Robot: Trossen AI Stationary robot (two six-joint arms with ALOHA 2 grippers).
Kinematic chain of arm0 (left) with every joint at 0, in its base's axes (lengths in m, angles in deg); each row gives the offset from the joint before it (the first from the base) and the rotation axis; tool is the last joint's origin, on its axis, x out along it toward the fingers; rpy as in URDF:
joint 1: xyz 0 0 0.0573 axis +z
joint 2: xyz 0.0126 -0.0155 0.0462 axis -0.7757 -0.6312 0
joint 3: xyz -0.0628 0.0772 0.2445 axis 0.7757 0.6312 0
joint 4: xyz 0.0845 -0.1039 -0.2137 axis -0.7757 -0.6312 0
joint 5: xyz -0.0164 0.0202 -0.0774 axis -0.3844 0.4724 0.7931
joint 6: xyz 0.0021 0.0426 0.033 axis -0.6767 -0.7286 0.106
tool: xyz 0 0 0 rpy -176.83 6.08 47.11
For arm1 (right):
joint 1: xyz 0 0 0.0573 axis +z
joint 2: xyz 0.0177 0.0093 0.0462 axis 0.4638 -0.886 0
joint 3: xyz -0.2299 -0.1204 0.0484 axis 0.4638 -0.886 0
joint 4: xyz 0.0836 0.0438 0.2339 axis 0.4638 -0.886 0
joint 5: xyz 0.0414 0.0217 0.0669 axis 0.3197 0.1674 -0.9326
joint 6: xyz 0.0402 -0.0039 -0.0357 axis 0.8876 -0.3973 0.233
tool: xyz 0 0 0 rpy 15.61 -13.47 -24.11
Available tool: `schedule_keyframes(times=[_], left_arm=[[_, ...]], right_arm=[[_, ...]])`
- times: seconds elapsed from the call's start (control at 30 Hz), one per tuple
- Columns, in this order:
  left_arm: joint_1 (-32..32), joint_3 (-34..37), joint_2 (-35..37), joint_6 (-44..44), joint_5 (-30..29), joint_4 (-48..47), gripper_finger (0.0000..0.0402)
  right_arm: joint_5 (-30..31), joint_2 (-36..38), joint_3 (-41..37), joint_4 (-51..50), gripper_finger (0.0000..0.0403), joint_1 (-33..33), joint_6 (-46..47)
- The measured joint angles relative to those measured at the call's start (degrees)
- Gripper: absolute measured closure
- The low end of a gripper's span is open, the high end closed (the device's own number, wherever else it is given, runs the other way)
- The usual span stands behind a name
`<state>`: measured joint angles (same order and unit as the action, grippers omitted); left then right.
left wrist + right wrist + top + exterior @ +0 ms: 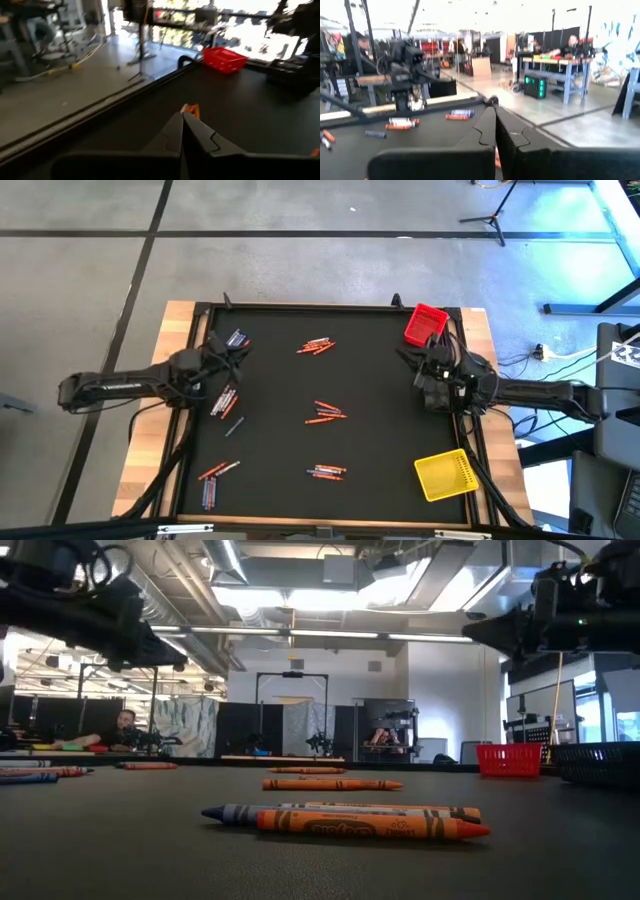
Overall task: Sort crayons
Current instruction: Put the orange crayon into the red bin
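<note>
Crayons lie in small groups on the black mat (380, 430): red-orange ones at the far middle and the middle, red-orange ones with a dark blue one at the near middle (326, 472), and mixed ones at the left (224, 400) and near left (213, 480). The near group lies in the foreground of the low view (350, 820). My left gripper (236, 358) is shut above the mat's far left; in its wrist view (182, 115) an orange crayon (192, 108) shows just past the fingertips, and I cannot tell whether they touch it. My right gripper (412, 360) is shut above the mat's far right (495, 109).
A red bin (426, 323) stands at the mat's far right corner, close to my right gripper, and a yellow bin (446, 475) at the near right. A raised black frame (300, 306) edges the mat. People sit at tables in the room beyond.
</note>
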<state>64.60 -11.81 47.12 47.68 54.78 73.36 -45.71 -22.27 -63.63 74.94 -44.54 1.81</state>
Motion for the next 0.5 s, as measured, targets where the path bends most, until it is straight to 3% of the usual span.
schedule_keyframes(times=[0.27,0.5], left_arm=[[5.5,-11.6,-12.1,1.5,-0.6,-10.4,0.0391],[12.0,-19.6,-18.7,2.7,2.9,-17.1,0.0312]], right_arm=[[6.1,-5.3,0.0,14.3,0.0402,0.0,-1.5],[6.9,-8.2,2.9,15.9,0.0402,0.0,-4.3]])
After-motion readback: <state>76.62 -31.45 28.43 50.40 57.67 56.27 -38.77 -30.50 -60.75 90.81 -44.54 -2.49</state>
